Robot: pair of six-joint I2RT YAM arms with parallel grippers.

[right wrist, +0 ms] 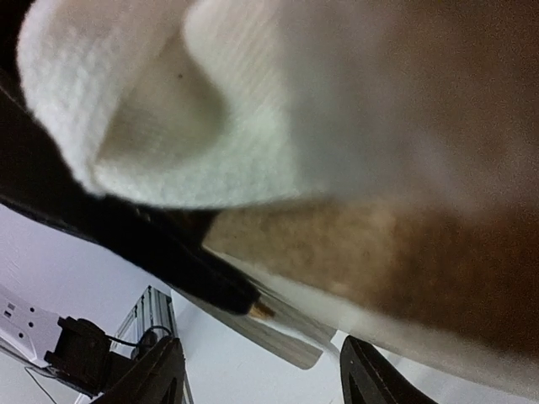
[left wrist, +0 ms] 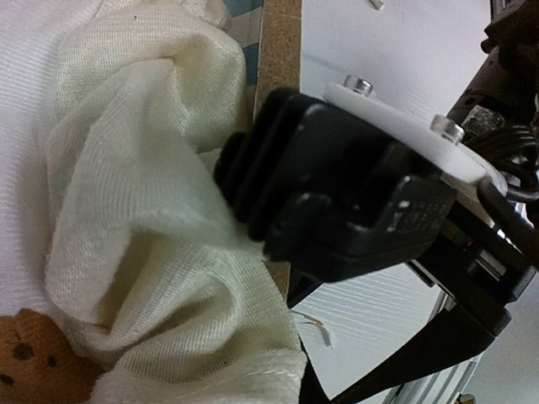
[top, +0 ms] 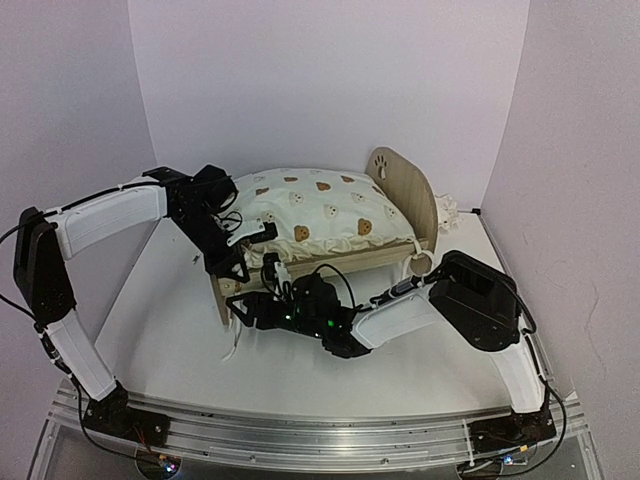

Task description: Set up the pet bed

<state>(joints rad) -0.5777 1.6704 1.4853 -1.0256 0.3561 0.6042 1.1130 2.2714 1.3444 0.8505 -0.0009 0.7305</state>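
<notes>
The pet bed [top: 335, 265], light wood with a rounded paw-print headboard [top: 405, 190], stands mid-table. The cream bear-print cushion [top: 320, 210] lies on it. My left gripper [top: 237, 262] is at the bed's near-left foot corner, against the cushion's bunched edge [left wrist: 126, 210]; its jaws are closed. My right gripper [top: 248, 305] reaches left, low beside the same corner. In the right wrist view it [right wrist: 261, 370] is open and empty, under the frame rail [right wrist: 379, 252] and cushion [right wrist: 253, 101]. The right gripper's black body [left wrist: 354, 194] fills the middle of the left wrist view.
A small cream fabric item [top: 445, 212] lies on the table behind the headboard. A white loop [top: 421, 263] hangs at the bed's near-right post. White walls close in the table at the left, back and right. A metal rail [top: 320, 435] runs along the near edge.
</notes>
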